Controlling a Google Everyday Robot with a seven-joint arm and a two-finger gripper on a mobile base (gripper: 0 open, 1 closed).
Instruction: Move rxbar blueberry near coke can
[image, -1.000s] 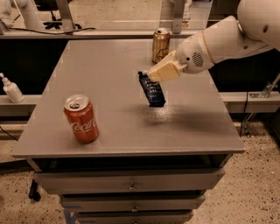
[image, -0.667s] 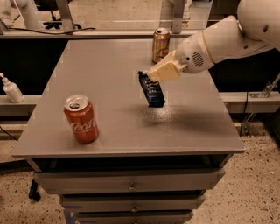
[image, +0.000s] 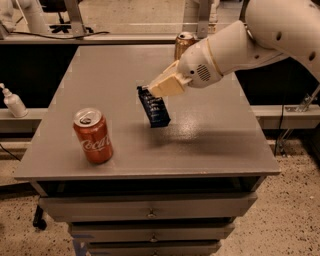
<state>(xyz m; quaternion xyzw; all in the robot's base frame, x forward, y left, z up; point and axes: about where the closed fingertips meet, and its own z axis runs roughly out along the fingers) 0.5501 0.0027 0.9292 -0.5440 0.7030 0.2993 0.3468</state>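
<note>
The rxbar blueberry (image: 154, 107) was held over the middle of the table (image: 220, 150), clamped at its top by the gripper (image: 159, 90). It had been carried slightly left, yet the coke can (image: 93, 136) remained well apart.

A grey bench (image: 215, 145) with drawers (image: 150, 207) stands on a speckled floor (image: 290, 225). A white bottle (image: 13, 102) is at its left. The gripper (image: 151, 92) hangs above the bench.

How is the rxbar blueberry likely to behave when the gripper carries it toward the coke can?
The gripper, above the middle of the table, pinches the rxbar blueberry by its upper end; the bar hangs tilted without drooping, so it is probably fairly stiff. It looks thin and flat, so likely light. Held at one end only, it might swing or slip.
</note>
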